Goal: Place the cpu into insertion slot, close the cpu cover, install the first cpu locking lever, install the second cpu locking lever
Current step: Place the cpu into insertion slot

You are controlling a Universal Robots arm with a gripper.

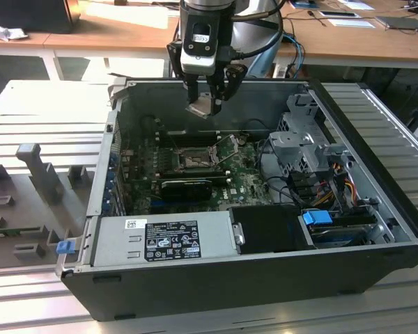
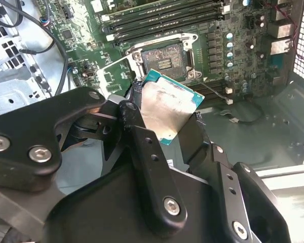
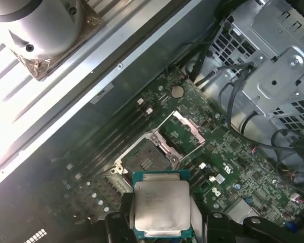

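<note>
Gripper (image 1: pixel 207 104): fingers clamped on the cpu (image 3: pixel 160 207), held aloft.
Insertion slot (image 1: pixel 194 158): empty, six o'clock of the cpu in the exterior view.
Cpu cover (image 3: pixel 185 132): swung open; insertion and closing outstanding.

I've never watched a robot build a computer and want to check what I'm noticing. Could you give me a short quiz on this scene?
1. True or false: the cpu already sits in the insertion slot.
2. What is the gripper shut on? A) a cable B) the cpu C) nothing
3. Fill in: the cpu cover beside the slot stands ____.

Key: 1 false, it hangs above the board; 2 B; 3 open.
</note>
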